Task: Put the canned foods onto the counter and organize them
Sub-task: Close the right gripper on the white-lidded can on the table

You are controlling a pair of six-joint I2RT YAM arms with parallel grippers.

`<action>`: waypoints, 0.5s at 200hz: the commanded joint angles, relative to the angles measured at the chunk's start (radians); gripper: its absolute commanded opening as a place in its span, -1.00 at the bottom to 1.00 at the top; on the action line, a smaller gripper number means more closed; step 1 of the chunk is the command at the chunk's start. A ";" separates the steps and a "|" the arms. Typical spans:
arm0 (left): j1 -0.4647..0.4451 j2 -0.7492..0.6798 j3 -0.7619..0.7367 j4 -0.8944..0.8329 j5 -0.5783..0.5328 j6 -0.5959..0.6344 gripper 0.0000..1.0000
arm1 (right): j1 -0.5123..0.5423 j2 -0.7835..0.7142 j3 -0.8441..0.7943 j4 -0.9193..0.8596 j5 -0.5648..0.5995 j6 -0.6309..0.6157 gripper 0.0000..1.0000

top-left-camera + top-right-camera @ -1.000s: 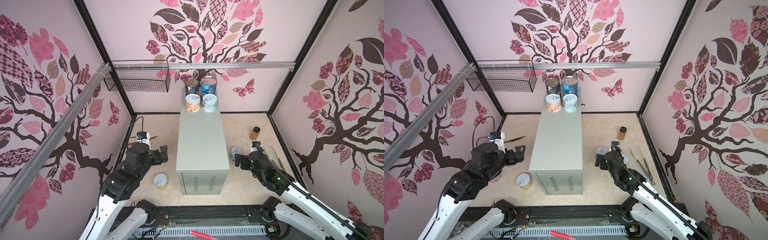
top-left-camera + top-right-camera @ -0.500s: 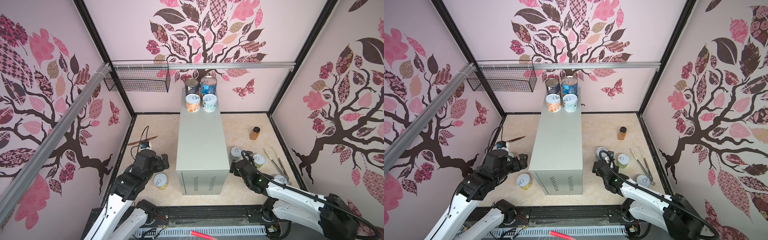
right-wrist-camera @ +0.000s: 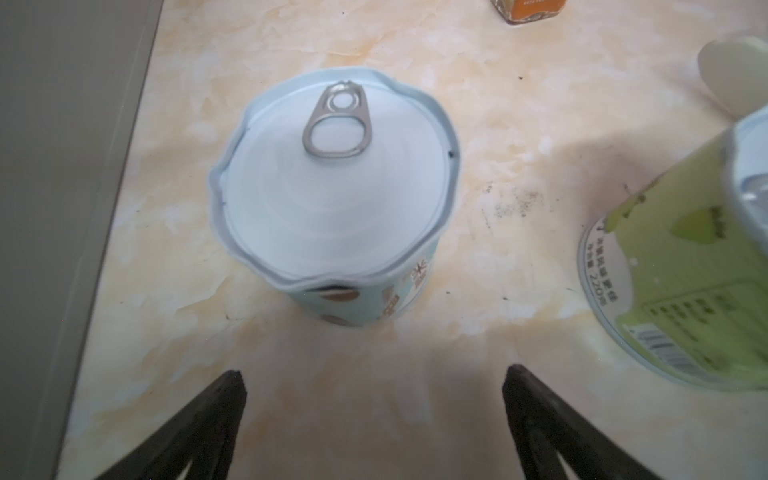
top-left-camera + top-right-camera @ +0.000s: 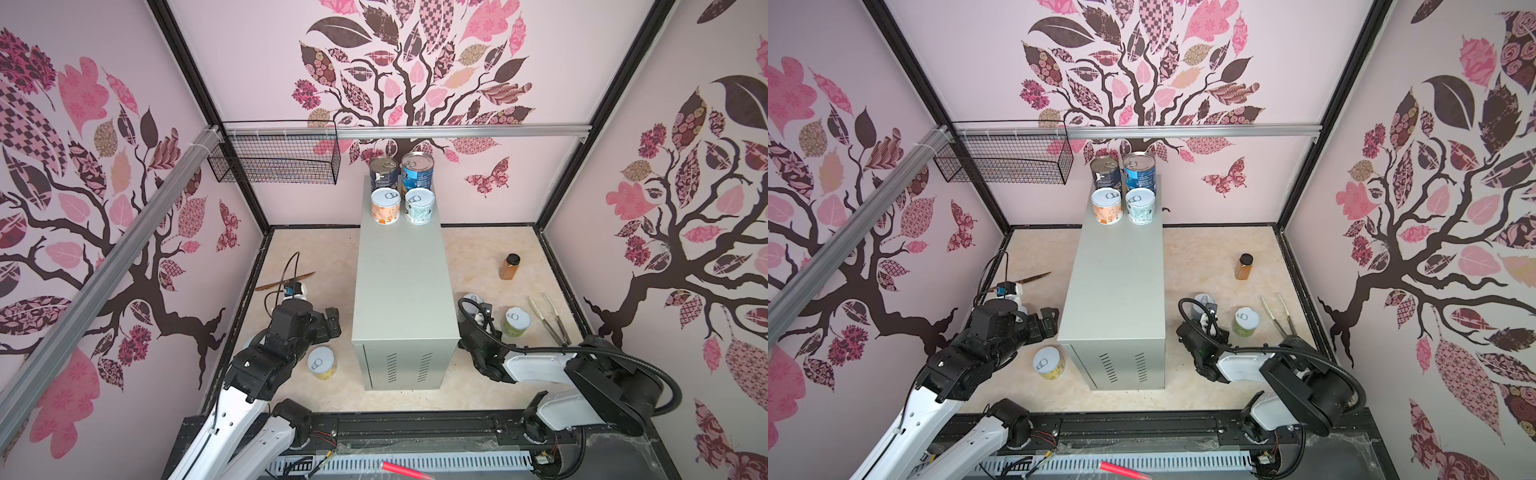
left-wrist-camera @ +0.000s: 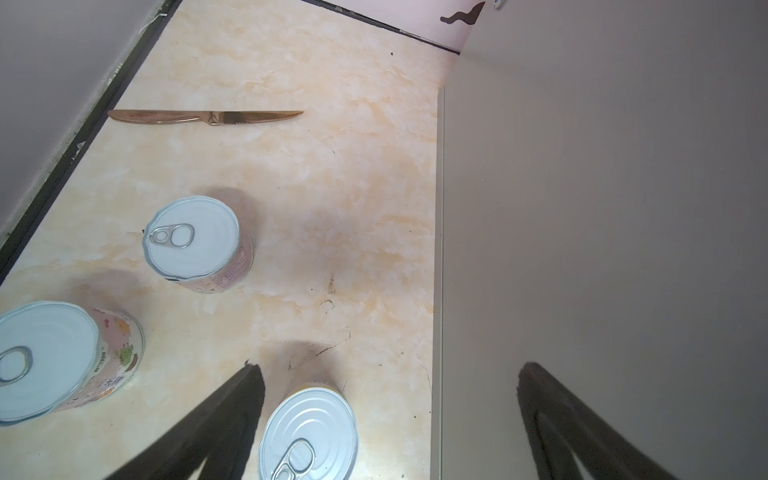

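Four cans (image 4: 385, 206) stand at the counter's (image 4: 401, 270) far end; others sit on the floor (image 3: 519, 124). The teal can (image 3: 332, 195) stands just ahead of my right gripper (image 3: 374, 374), jaws spread, empty; next I push forward around it and close. My left gripper (image 5: 390, 370), also spread, hovers by the yellow can (image 5: 309, 432).

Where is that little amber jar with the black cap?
In both top views the amber jar stands on the floor right of the counter, beyond the green can.
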 commanded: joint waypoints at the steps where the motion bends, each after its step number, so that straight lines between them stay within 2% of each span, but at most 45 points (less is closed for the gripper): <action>1: -0.001 0.003 -0.024 0.023 0.025 0.025 0.96 | 0.000 0.084 0.046 0.128 0.067 -0.053 1.00; 57: 0.001 -0.019 -0.031 0.039 0.033 0.034 0.96 | -0.084 0.223 0.112 0.232 0.031 -0.116 1.00; 100: 0.006 -0.007 -0.024 0.031 0.042 0.042 0.96 | -0.105 0.296 0.197 0.203 -0.001 -0.131 1.00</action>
